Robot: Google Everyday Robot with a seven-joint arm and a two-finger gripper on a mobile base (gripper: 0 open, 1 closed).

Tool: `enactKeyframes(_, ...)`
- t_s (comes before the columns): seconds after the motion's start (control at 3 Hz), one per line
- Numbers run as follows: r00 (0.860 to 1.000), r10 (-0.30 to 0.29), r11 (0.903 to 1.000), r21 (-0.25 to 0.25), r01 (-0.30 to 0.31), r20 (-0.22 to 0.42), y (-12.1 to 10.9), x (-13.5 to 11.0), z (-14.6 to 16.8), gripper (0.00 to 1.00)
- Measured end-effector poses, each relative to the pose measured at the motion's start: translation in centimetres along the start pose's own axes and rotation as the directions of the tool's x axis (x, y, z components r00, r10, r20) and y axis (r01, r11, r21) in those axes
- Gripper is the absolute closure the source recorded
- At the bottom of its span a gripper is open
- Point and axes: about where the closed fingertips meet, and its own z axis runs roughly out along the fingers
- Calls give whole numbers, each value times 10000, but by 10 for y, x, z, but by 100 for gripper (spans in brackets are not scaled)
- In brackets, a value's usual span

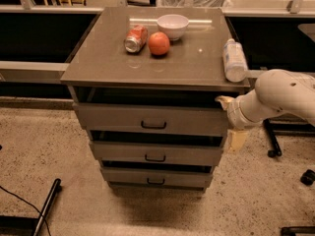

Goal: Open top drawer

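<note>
The top drawer [152, 119] is the widest grey front of three, right under the cabinet top, with a small dark handle [153, 125] at its centre. A dark gap shows above its front. My gripper [230, 122] is at the drawer's right end, beside the cabinet's right front corner. Its two pale fingers [224, 101] stand apart, one high and one low, and hold nothing. The gripper is well to the right of the handle and does not touch it.
Two narrower grey drawers [155, 154] sit below. On the cabinet top [108, 63] lie a red can [136, 37], an orange [159, 43], a white bowl [173, 25] and a clear bottle [234, 60] near the right edge. A chair base [275, 144] stands at the right.
</note>
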Motion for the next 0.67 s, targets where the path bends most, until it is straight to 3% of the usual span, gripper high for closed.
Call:
enactKeyframes(0.33,10000,87,9996,-279,-88,-42,-5,15,18,0)
enactKeyframes(0.67,9966,620,9943,-898,-570,543,-13,21,40,0)
